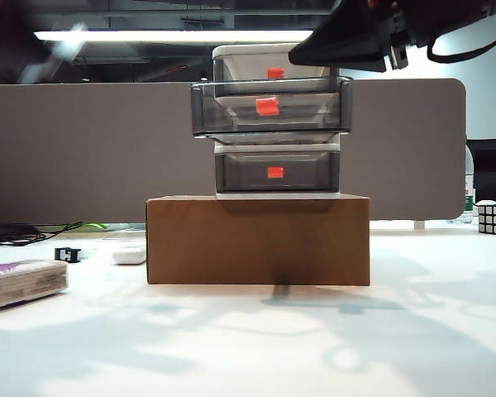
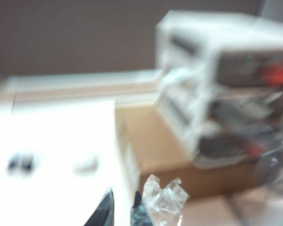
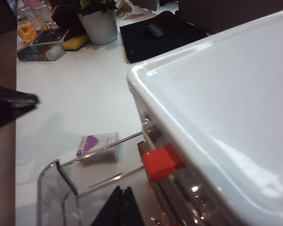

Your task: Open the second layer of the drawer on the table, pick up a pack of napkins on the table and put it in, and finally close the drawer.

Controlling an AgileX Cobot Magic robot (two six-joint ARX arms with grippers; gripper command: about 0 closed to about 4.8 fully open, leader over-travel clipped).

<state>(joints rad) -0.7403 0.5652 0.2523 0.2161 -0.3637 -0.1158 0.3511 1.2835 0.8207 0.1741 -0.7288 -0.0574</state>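
Second layer (image 1: 270,107) pulled out, empty, frame centre, drawer (image 1: 277,178) on cardboard box (image 1: 258,240). Napkin pack (image 1: 23,282) lower left on table (image 1: 256,347). My right fingers (image 3: 120,207) pressed together above open tray, holding nothing. Left fingers (image 2: 120,212) blurred, can't tell.

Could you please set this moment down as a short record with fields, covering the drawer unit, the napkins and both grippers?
drawer: three-tier unit standing on a brown cardboard box
second layer: pulled out toward the camera, no pack visible inside
pack of napkins: lying on the table, left of the box, not held
left gripper: blurred wrist view, fingers close together over the table, clear plastic at the tips
right gripper: above the drawer unit, fingers together over the open second layer
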